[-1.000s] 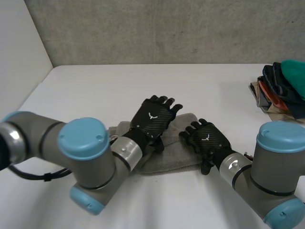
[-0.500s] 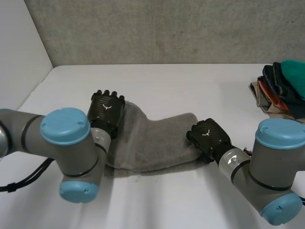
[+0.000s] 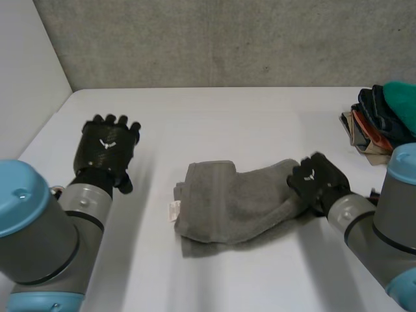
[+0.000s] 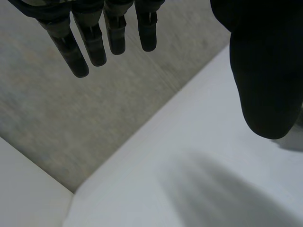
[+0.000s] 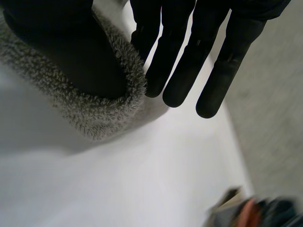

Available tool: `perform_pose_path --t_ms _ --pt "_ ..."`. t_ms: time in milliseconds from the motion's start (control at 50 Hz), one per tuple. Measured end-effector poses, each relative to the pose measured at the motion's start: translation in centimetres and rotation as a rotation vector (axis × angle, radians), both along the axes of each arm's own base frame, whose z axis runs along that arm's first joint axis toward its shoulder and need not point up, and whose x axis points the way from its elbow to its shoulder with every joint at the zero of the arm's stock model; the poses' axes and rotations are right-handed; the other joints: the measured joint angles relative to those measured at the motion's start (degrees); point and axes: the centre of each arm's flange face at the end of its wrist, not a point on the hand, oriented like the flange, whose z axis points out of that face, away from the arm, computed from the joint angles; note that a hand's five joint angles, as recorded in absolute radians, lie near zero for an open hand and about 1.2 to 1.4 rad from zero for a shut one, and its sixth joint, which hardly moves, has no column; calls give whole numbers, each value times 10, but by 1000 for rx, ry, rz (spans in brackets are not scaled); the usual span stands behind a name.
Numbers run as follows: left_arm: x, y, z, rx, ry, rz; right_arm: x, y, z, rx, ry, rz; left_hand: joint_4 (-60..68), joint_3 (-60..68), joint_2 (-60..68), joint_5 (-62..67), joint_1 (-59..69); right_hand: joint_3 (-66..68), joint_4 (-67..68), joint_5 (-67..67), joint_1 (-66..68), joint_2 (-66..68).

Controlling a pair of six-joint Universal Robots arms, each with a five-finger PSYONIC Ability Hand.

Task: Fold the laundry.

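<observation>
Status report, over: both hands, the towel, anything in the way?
Left hand open, clear of the towel. Right hand pinches the towel's right end. Towel bunched, not neatly folded. Clothes pile at far right, not in the way.

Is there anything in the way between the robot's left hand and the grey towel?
No, nothing visible. Only bare white table lies between the left hand and the grey towel.

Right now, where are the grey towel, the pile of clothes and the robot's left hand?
grey towel (image 3: 227, 201): head view, its middle.
pile of clothes (image 3: 378, 118): head view, dark layers.
left hand (image 3: 107, 151): head view, its back.
</observation>
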Motion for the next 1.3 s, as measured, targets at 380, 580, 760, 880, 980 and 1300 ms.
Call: perform_pose_path --t_ms 380,580,760,880,980,1300 --pt "-3 -1 26 -78 69 -7 128 112 -29 -173 -59 716 -10 -15 -10 -4 -15 -307 -313 -294 -262 -308" --pt "-17 -1 43 -127 253 -63 94 66 32 19 -443 357 -10 -15 -10 -4 -15 -561 -565 -537 -481 -549" --pt "-56 34 34 -64 322 -241 45 25 53 409 -791 -2 -10 -15 -10 -4 -15 -561 -565 -537 -481 -549" --pt "-84 44 1 46 256 -326 37 9 36 504 -723 -106 -10 -15 -10 -4 -15 -561 -565 -537 -481 -549" --pt "-95 43 -37 184 151 -315 42 1 19 533 -667 -116 -9 -14 -9 -2 -15 -561 -565 -538 -481 -549" --pt "-66 40 -80 362 -43 -120 61 -11 -30 543 -486 -75 -9 -14 -9 -2 -14 -561 -565 -537 -481 -549"
